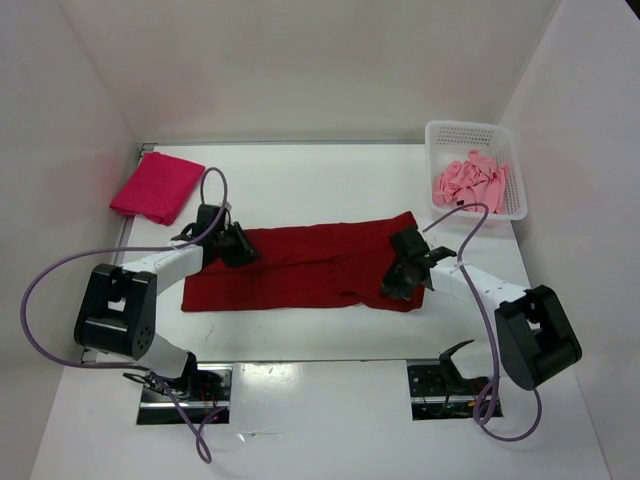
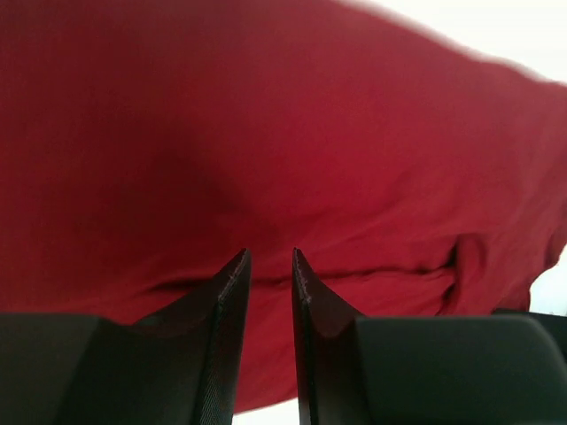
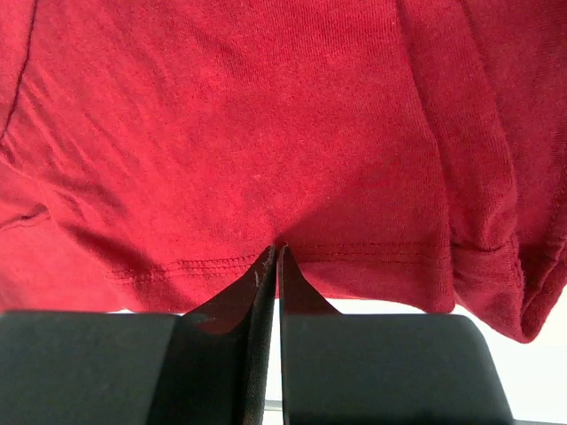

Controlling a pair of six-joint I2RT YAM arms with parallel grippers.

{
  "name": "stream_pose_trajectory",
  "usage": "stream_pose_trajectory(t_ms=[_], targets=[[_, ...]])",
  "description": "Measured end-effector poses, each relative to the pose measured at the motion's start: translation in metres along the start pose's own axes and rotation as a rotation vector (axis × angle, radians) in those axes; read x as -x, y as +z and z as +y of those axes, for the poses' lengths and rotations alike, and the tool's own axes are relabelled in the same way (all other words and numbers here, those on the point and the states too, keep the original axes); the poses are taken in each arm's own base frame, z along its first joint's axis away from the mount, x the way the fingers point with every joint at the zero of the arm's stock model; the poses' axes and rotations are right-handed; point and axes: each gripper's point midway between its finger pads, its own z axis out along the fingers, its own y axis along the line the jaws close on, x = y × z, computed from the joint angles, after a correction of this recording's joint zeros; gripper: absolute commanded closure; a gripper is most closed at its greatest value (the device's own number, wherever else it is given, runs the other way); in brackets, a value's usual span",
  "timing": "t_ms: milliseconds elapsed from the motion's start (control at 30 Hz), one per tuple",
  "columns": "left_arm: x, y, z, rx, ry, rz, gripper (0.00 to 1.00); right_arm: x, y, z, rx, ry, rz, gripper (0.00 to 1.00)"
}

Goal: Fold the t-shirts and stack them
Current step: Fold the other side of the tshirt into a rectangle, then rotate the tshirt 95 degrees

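The red shirt (image 1: 310, 265) lies spread flat across the middle of the table (image 1: 300, 180), its long side running left to right. The left pincer (image 1: 240, 243) sits at the shirt's left end, on the far corner. The right pincer (image 1: 398, 280) sits at the right end, close to the near edge.

In the left wrist view the two fingers (image 2: 232, 283) stand a narrow gap apart, with their tips against a crease in the cloth. Red shows between them, but I cannot tell whether they grip a fold or only rest on it. In the right wrist view the fingers (image 3: 262, 274) are pressed together with only a thin slit between them. Their tips meet the stitched hem (image 3: 213, 263) without clamping it, and white table shows just below that edge.

The magenta shirt (image 1: 157, 187) lies folded in the far left corner of the table, well apart from the red one. The pink shirt (image 1: 472, 182) lies crumpled inside the basket (image 1: 460, 125) at the far right corner.
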Motion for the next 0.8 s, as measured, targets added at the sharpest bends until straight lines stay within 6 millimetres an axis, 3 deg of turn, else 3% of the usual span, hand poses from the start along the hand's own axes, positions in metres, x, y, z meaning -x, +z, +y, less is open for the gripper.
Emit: stream_pose_trajectory(t_ms=[167,300,367,467,533,633,700,800], targets=[[-0.027,0.001,0.020,0.044,-0.067,0.049,0.65,0.005,-0.005,0.009,0.022,0.000,-0.011,0.92],[-0.023,-0.004,0.027,0.059,-0.106,0.020,0.65,0.032,-0.021,0.048,0.100,-0.008,-0.073,0.92],[-0.018,-0.006,0.043,0.086,-0.150,-0.001,0.65,0.048,-0.022,0.070,0.138,-0.013,-0.104,0.92],[-0.012,-0.010,0.068,0.129,-0.237,-0.018,0.65,0.061,0.000,0.088,0.141,-0.022,-0.111,0.94],[-0.006,-0.014,0.071,0.135,-0.258,-0.036,0.65,0.058,0.023,0.084,0.102,-0.027,-0.085,0.94],[0.001,-0.026,0.064,0.122,-0.239,-0.059,0.65,0.051,0.054,0.074,0.033,-0.027,-0.035,0.96],[0.015,-0.036,0.049,0.085,-0.200,-0.077,0.68,0.060,0.058,0.088,0.053,-0.026,-0.047,0.96],[0.045,-0.049,0.010,-0.008,-0.098,-0.121,0.69,0.071,0.069,0.108,0.079,-0.026,-0.047,0.96]])
